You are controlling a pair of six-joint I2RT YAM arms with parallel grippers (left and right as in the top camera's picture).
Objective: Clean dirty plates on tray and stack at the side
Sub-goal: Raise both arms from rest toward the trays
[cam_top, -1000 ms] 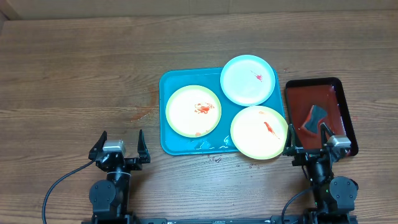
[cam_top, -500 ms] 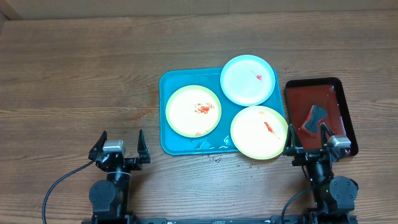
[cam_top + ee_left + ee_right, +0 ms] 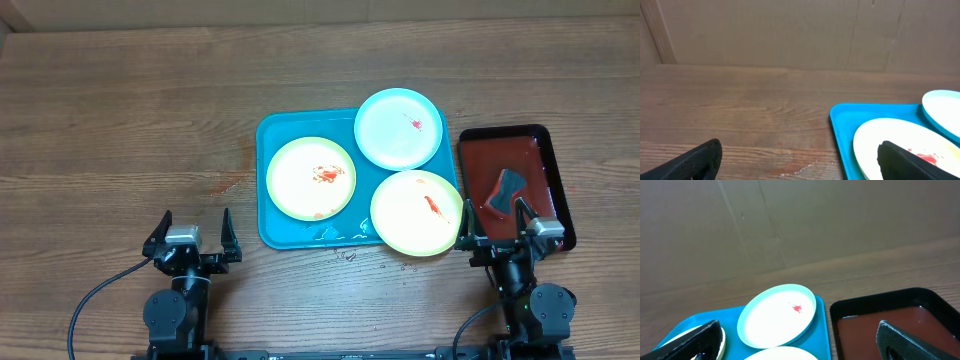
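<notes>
Left side: the left tool [image 3: 195,216] hangs over bare desk [image 3: 120,120] at the near edge, fingers spread wide and released, with nothing between them. It is well apart from the tray.

Centre: the teal tray [image 3: 268,128] lies flat on the desk, right of the middle. We count three plates on it.
- The left yellow plate [image 3: 311,178] sits wholly inside the tray, in its left half. There is a red smear at its middle and a fainter mark near its near rim.
- The cyan plate [image 3: 400,128] is at the far right corner. Its rim overhangs the tray's far edge, and it has a small red spot right of centre.
- The right yellow plate [image 3: 417,212] is at the near right corner and overhangs the tray's edge toward the desk. It carries a red streak.

The plates lie side by side; none is stacked on another.

Right side: a dark red tray [image 3: 500,150] with a black rim lies just beside the teal tray. It holds a dark grey object [image 3: 506,190]. The right tool [image 3: 495,225] hangs at its near end, fingers spread, released and empty.
</notes>
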